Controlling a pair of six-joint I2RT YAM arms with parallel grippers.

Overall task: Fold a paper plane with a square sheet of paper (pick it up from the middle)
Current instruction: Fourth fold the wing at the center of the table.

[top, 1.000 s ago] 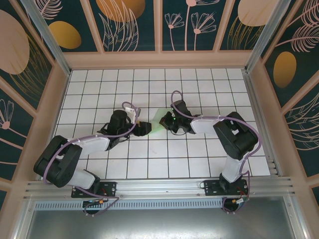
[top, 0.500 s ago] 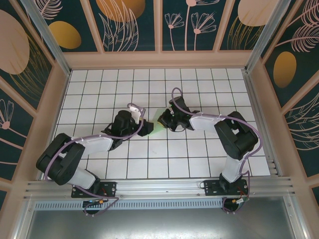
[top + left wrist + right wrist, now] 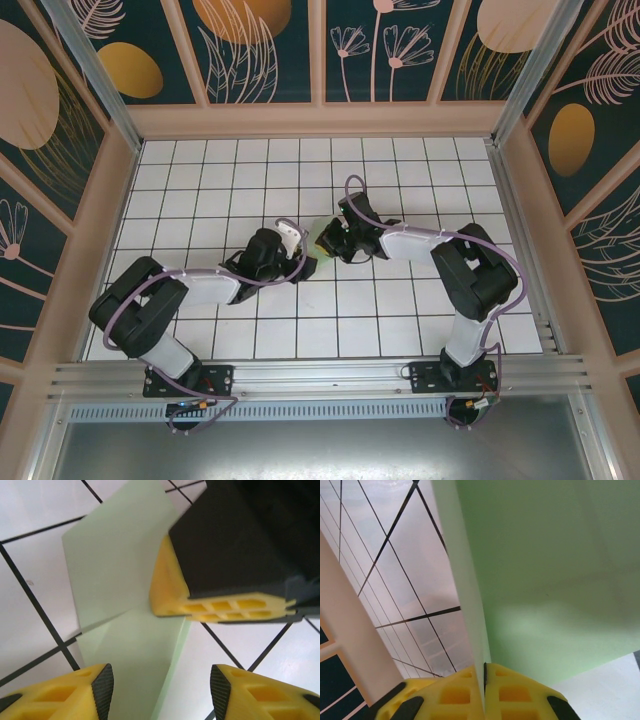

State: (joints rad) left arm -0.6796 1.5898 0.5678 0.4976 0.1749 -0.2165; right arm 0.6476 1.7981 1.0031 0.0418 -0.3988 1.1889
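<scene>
1 creased pale mint-green sheet point(image 3: 115, 580) pinched in the right claw point(image 3: 484, 675).

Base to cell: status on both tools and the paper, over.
Right tool shut on the sheet of paper. Left tool open, close up to the sheet. No obstruction seen.

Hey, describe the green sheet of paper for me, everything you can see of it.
The sheet of paper is thin, plain and pale mint green, with one sharp crease dividing it into two panels set at an angle. It sits near the middle of the table, between the two arms. The right hand is shut on its edge. The left hand is open, fingers astride the lower panel; whether they touch it is unclear.
</scene>
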